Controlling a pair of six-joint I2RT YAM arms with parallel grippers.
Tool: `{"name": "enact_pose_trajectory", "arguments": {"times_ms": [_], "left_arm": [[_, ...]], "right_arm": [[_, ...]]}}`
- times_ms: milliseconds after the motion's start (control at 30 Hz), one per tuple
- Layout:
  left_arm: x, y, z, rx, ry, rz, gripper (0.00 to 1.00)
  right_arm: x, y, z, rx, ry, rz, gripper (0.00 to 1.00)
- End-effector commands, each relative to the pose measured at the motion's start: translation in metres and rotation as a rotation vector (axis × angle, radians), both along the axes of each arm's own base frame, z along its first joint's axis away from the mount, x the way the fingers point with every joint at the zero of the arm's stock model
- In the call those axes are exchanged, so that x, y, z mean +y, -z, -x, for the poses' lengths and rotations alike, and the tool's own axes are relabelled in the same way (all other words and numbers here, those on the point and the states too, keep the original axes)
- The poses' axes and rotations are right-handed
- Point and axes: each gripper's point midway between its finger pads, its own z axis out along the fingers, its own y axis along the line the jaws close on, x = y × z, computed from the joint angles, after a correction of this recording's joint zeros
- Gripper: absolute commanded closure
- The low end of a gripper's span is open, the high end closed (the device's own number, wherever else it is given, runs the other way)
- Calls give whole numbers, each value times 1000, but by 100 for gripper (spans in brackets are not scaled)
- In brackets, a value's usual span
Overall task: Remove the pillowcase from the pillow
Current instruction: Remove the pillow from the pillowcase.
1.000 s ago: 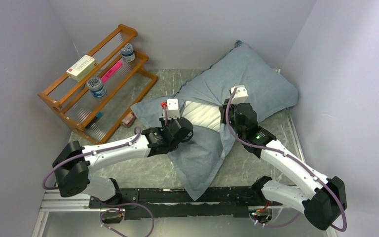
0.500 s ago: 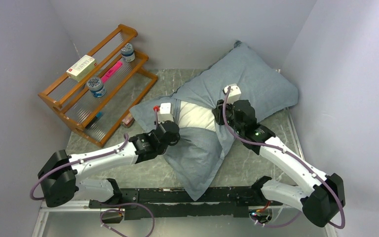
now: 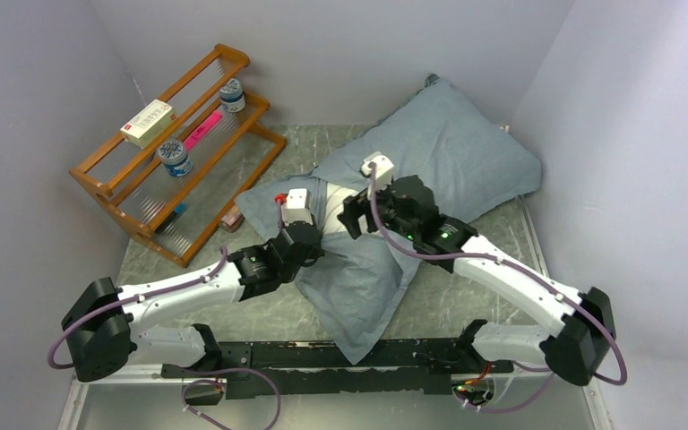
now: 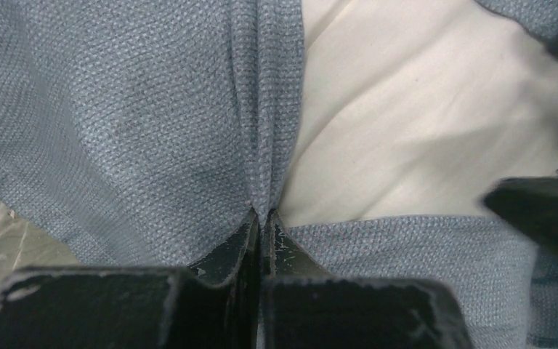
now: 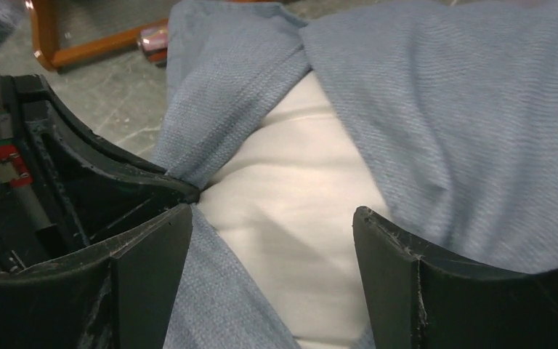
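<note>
The slate blue-grey pillowcase (image 3: pixel 452 152) lies across the table with the white pillow (image 3: pixel 333 199) showing through its opening. My left gripper (image 3: pixel 318 246) is shut on a bunched fold of the pillowcase (image 4: pixel 116 109) at the edge of that opening, and the left wrist view shows the fold pinched at the left gripper (image 4: pixel 264 218) beside the bare pillow (image 4: pixel 421 123). My right gripper (image 3: pixel 351 218) hovers open just above the exposed pillow (image 5: pixel 298 203). Nothing sits between the fingers of the right gripper (image 5: pixel 272 211). The pillowcase (image 5: pixel 465 109) drapes on both sides of it.
A wooden rack (image 3: pixel 179 134) stands at the back left with a box (image 3: pixel 147 123), two jars (image 3: pixel 176 157) and a pink item (image 3: pixel 202 130). A small red-capped object (image 3: pixel 231 218) lies by the rack's foot. Walls close in on the left, back and right.
The right gripper opened, let go of the pillowcase and swung left over the bare pillow. The left gripper closed on the pillowcase edge.
</note>
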Motion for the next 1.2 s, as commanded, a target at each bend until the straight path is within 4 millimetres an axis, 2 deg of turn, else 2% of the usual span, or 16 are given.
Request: {"name": "enact_pose_trajectory", "arguments": {"times_ms": [0, 167, 300, 433, 567, 633, 667, 733, 800, 867, 1000, 1033, 1100, 1167], "left_arm": [[18, 12, 10, 32, -7, -49, 95], [25, 9, 14, 30, -19, -40, 95], [36, 9, 18, 36, -44, -40, 95], [56, 14, 22, 45, -115, -53, 95], [87, 28, 30, 73, -232, -68, 95], [103, 37, 35, 87, -285, -73, 95], [107, 42, 38, 90, -292, -80, 95], [109, 46, 40, 91, -282, -74, 95], [98, 46, 40, 87, -226, -54, 95], [76, 42, 40, 77, -117, -28, 95], [30, 10, 41, -25, 133, 56, 93], [21, 0, 41, -67, 185, 74, 88], [7, -23, 41, -150, 271, 97, 70], [-2, -40, 41, -200, 328, 92, 60]], "right_arm": [[17, 8, -9, -33, 23, 101, 15], [-4, 51, -32, -4, 180, 268, 14], [-26, 68, -46, -9, 306, 378, 15], [-51, 71, -57, -14, 428, 428, 17], [-72, 69, -66, 18, 496, 393, 18], [-75, 68, -68, 39, 487, 350, 18], [-70, 68, -67, 45, 460, 326, 18], [-61, 69, -64, 54, 415, 295, 18], [-52, 71, -61, 61, 370, 269, 18], [-42, 75, -57, 78, 318, 246, 18], [-28, 77, -49, 100, 237, 224, 19], [-25, 77, -47, 103, 224, 218, 19], [-22, 76, -42, 110, 199, 203, 19], [-19, 73, -37, 113, 177, 181, 19]]}}
